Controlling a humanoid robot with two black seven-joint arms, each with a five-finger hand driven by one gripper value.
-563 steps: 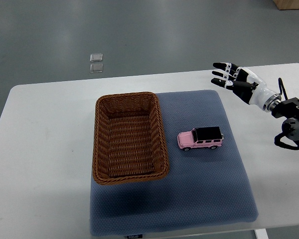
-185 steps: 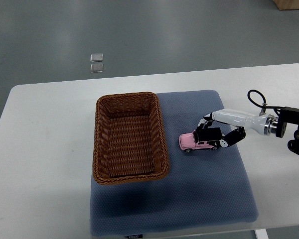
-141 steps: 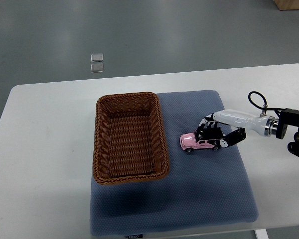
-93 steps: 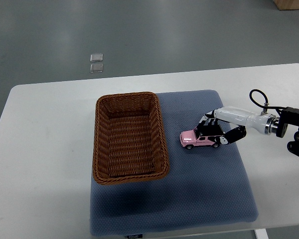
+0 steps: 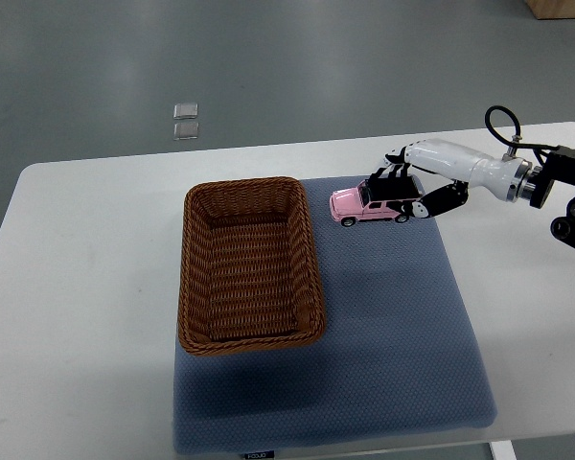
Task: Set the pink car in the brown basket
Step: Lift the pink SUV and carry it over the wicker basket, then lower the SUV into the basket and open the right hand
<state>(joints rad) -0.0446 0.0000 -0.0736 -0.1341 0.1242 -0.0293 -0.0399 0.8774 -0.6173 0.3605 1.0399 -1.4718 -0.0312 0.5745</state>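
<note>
The right hand (image 5: 400,192) reaches in from the right edge of the bench (image 5: 96,287) and has its fingers (image 5: 395,174) curled over the black roof of the pink car (image 5: 368,204), with the thumb side closed against the near side by the rear wheel; the hand is holding the car. The car appears clear of the blue mat (image 5: 383,326), judging by the faint shadow lying on the mat below it, and it hangs over the mat's far part, nose pointing toward the brown basket (image 5: 250,265) and just short of the basket's far right corner. The left hand is not visible. The basket sits on the mat's left portion, open side up, with nothing seen inside. Assessment of the item: the car looks like a small rigid toy, probably die-cast or hard plastic, light enough for a finger grip, with glossy paint that may slide under smooth fingertips. The wheels would likely let it roll if set down on a slope. The present hold across the car's two long sides is reasonable. Mirrors and wheels are the weak parts and should be avoided. The woven basket wall is stiff enough to catch the bumper if carried too low.
</note>
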